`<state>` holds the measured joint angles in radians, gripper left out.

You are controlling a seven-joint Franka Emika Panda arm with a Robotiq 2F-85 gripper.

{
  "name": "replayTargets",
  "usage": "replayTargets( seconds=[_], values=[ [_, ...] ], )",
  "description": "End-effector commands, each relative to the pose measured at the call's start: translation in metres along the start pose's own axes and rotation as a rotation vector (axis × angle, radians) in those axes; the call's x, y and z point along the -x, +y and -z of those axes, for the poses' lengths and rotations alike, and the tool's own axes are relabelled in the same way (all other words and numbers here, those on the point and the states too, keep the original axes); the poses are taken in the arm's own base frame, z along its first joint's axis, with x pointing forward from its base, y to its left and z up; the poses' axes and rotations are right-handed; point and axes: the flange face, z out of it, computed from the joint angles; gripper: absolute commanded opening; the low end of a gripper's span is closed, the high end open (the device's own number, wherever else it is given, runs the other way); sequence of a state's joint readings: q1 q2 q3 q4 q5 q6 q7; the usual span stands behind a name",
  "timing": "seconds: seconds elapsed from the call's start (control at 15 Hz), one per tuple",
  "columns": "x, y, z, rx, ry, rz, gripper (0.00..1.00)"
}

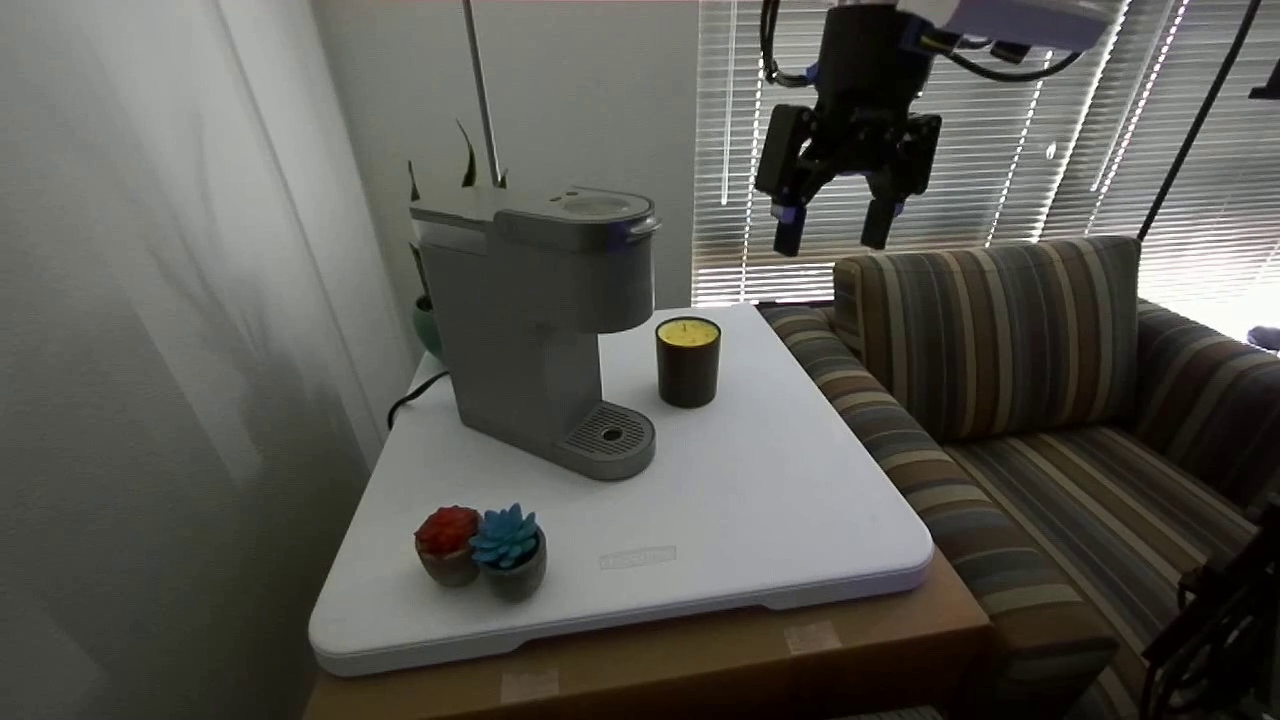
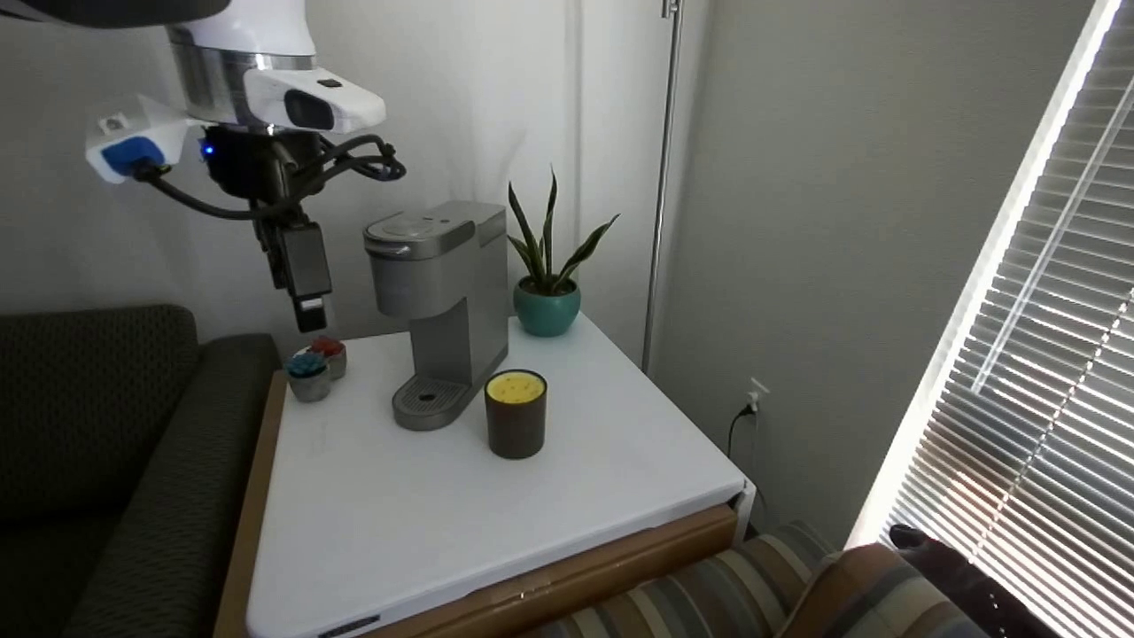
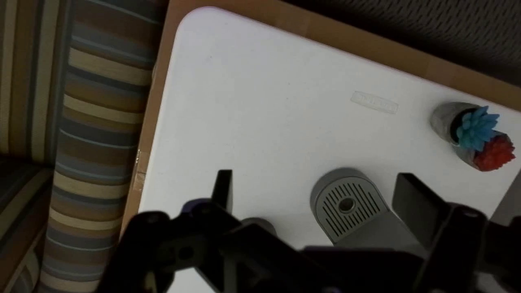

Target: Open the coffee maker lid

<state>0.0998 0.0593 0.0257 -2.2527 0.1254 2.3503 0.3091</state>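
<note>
The gray coffee maker stands upright on the white table and also shows in an exterior view. Its lid is down flat on top, with a small light handle edge at the front; it shows in both exterior views. In the wrist view I see the machine's round drip base far below; the lid is hidden there. My gripper is open and empty, in the air on the machine's front side, apart from the lid. It also shows in an exterior view and the wrist view.
A dark jar with a yellow top stands beside the drip base. Two small succulent pots sit near the edge of the white table. A green potted plant and a pole stand behind the machine. A striped armchair adjoins the table.
</note>
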Motion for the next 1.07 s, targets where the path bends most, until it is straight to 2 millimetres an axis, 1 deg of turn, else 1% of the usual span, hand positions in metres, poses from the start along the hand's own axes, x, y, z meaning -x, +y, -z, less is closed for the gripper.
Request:
replayTargets(
  seconds=[0.0, 0.2, 0.53, 0.67, 0.73, 0.8, 1.0],
  values=[
    [-0.009, -0.012, -0.012, 0.006, 0.051, -0.108, 1.00],
    [-0.016, -0.024, -0.016, -0.048, 0.143, -0.279, 1.00],
    [-0.022, -0.022, -0.023, -0.075, 0.243, -0.560, 1.00],
    [-0.025, -0.022, -0.025, -0.088, 0.283, -0.635, 1.00],
    [-0.026, -0.023, -0.025, -0.092, 0.294, -0.661, 0.75],
    [-0.026, -0.024, -0.026, -0.096, 0.301, -0.679, 0.74],
    [-0.024, -0.031, -0.032, -0.131, 0.273, -0.695, 0.53]
  ],
)
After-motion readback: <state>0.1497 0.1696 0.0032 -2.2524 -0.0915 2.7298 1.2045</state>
